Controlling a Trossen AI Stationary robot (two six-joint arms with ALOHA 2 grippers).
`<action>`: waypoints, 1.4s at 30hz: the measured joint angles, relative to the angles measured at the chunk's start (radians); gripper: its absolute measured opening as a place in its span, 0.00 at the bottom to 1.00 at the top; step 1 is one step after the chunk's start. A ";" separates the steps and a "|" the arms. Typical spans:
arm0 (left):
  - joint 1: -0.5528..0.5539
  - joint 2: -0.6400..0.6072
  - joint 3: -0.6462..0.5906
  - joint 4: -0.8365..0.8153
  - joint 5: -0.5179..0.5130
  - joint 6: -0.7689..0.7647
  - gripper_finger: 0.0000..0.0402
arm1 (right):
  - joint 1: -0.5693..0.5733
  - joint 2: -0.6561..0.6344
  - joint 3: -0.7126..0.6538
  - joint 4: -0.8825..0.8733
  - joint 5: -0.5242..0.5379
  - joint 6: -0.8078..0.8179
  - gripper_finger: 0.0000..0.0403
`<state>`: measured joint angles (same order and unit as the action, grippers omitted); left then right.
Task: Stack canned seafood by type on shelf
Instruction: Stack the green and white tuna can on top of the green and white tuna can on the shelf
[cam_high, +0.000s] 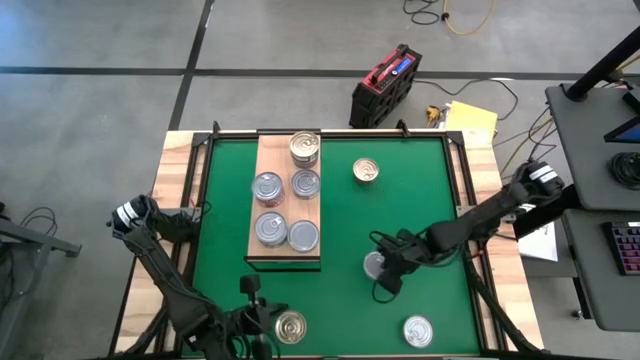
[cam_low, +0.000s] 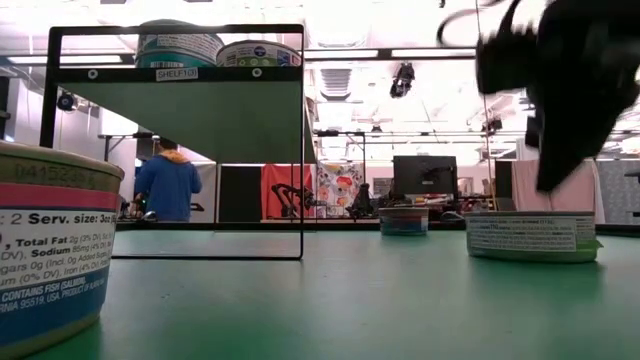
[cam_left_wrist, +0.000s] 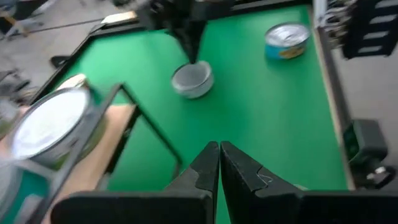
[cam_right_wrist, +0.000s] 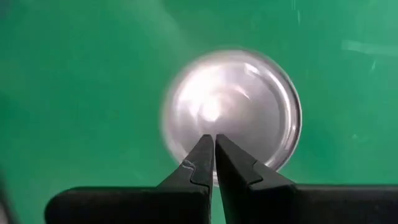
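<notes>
Silver tin (cam_high: 374, 264) right of shelf (cam_high: 285, 200): right gripper (cam_high: 388, 272) fingers pressed together above it w/ nothing held, so spread them before descending.

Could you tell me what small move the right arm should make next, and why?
Probably open the right hand: its fingers are pressed together directly above the silver tin on the green mat, so it cannot close around the tin until they spread. The left hand is moving, shut, near the table's front edge.

near can (cam_low: 45, 255) cut off, right arm (cam_low: 565, 75) blurred
</notes>
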<state>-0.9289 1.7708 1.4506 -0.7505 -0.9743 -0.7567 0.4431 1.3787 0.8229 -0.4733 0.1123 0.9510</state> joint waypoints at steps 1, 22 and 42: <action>0.007 0.006 0.000 0.040 0.007 0.031 0.00 | 0.008 -0.022 0.001 -0.007 0.014 -0.003 0.02; 0.171 0.178 0.052 0.346 0.181 0.219 0.00 | 0.055 -0.160 0.000 -0.044 0.099 -0.049 0.02; 0.346 0.490 0.576 0.119 0.320 0.509 0.00 | 0.134 -0.170 -0.065 -0.077 0.098 -0.108 0.02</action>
<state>-0.5824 2.2611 2.0266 -0.6314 -0.6538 -0.2477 0.5775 1.2084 0.7577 -0.5507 0.2105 0.8428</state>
